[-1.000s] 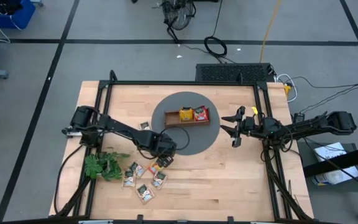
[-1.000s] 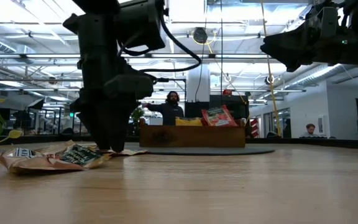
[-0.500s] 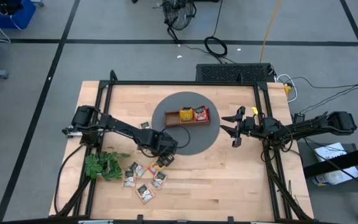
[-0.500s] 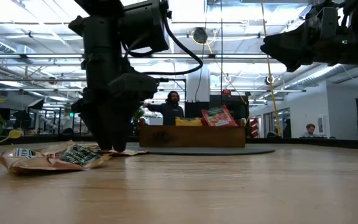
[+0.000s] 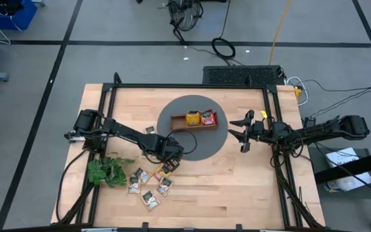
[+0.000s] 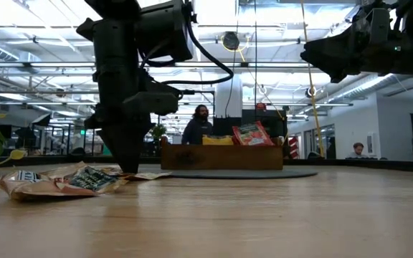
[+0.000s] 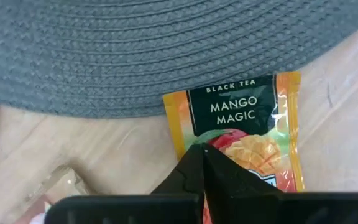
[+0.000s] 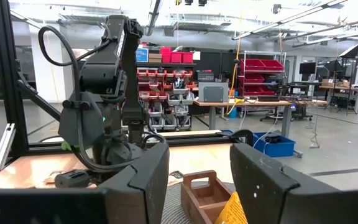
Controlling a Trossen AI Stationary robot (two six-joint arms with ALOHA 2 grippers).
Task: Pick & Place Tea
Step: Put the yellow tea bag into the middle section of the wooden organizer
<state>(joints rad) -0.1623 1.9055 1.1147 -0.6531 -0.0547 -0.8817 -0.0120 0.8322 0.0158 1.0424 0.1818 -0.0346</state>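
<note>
Pale wood makes up the surface [image 5: 237, 187], with a round grey woven mat [image 5: 189, 151] in its middle. From there, the left hand [image 5: 169, 165] is down low just off the mat's near-left edge, and its two fingers [image 7: 194, 171] meet in a point on an orange-yellow tea sachet [image 7: 241, 130], with nothing between them. White letters on the sachet's dark green panel read "BLACK TEA" and below "MANGO MAGIC", above a picture of a fruit. The sachet lies partly on the wood, and its top edge is on the rim of the mat.

Just beside this hand, toward the near-left corner of the surface, more sachets [image 5: 148, 188] lie loose on the wood, most of them pale with dark print; their writing is too small to read. One more small sachet [image 5: 150, 130] lies apart, left of the mat. A green plant sprig [image 5: 107, 171] lies left of the loose sachets.

On the mat stands a brown wooden tray [image 5: 180, 127]. A yellow sachet [image 5: 192, 119] and a red sachet [image 5: 208, 118] stand in it, and the left compartment looks bare.

The right hand [image 5: 241, 135] hangs above the surface, right of the mat and well apart from the tray, with its fingers [image 8: 260, 177] partly spread and nothing between them.

Beyond the surface, a person [image 6: 198, 126] shows in the low view.
</note>
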